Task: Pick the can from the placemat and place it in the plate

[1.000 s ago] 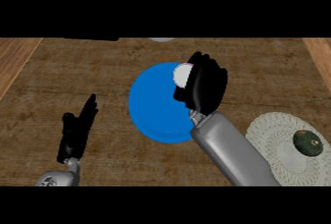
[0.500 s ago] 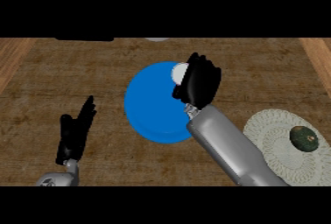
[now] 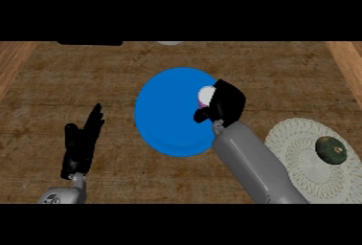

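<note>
**Can held over the plate, release still to come**

The can (image 3: pixel 206 93) shows only as a pale top with a purple edge, peeping out at the left of the right hand (image 3: pixel 225 103). The hand's fingers are curled round it and hide most of its body. It sits over the right part of the blue plate (image 3: pixel 166 115), within the rim; whether its base touches the plate cannot be told from this steep view.

The plate lies on the wooden surface (image 3: pixel 84 72), near the middle. The woven white placemat (image 3: pixel 304 162) lies to its right, partly under the grey forearm, and now carries only a small dark round thing (image 3: pixel 330 148). The left hand (image 3: pixel 81 141) rests open at the lower left, fingers straight and up, well apart from the plate.

The carry looks nearly done; lowering and letting go remain. The risks lie there. If the fingers open while the can is above the plate or tilted, it may topple and roll off the shallow rim. It is nearer the right edge than the centre, so a nudge from the withdrawing fingers could tip it that way.
</note>
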